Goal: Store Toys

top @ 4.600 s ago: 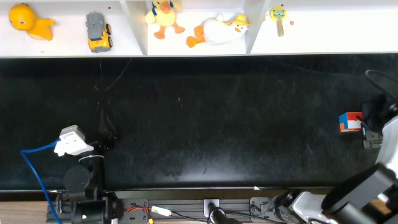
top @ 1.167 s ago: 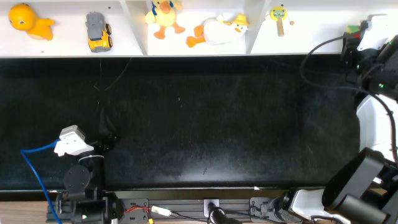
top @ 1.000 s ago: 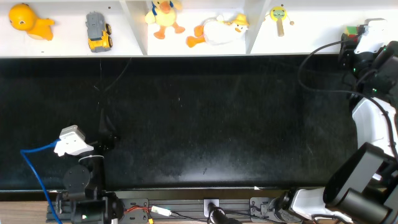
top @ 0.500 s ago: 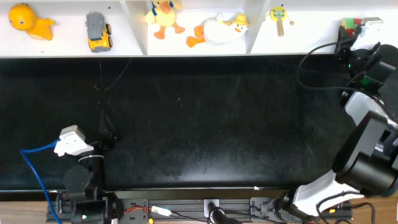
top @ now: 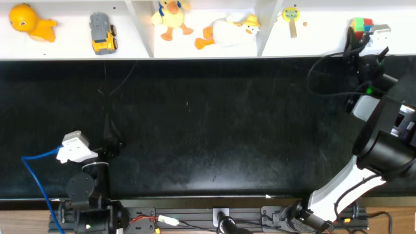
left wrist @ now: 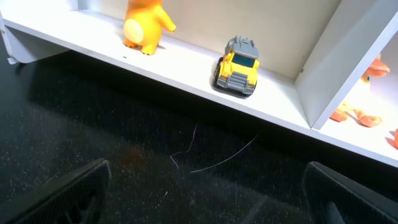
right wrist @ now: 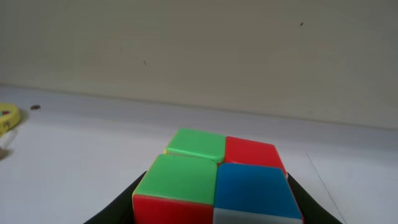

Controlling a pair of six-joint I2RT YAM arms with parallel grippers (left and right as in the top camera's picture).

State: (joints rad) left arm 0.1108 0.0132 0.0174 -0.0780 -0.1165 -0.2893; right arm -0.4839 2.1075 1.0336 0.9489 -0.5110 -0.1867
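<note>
Grasping the puzzle cube point(top: 361, 25) with the right gripper point(top: 364, 32), up in the rightmost compartment of the white shelf point(top: 208, 51) at the far side of the black counter point(top: 208, 123). From above, just a small patch of red, green and blue at the tip of the arm. From the right wrist, far closer: green, red and blue faces of the puzzle cube point(right wrist: 214, 180) turned up, dark fingers point(right wrist: 124, 202) pressed to both flanks, right gripper point(right wrist: 214, 208) clenched on it above the pale shelf floor. Cannot tell whether touching that floor. At that view's edge, a sliver of the yellow rattle point(right wrist: 7, 118).

Holding nothing in the left gripper point(left wrist: 205, 205), fingers spread wide, over the left part of the counter. From the left wrist, facing the shelf: orange duck point(left wrist: 144, 25) and toy truck point(left wrist: 237, 65) near each other in one compartment, orange plush feet point(left wrist: 357, 113) past the divider. From above, the whole row: orange duck point(top: 29, 21), toy truck point(top: 103, 34), yellow plush duck point(top: 172, 16), white plush goose point(top: 227, 31), then the yellow rattle point(top: 291, 18) in the cube's own compartment, well apart from it.
</note>
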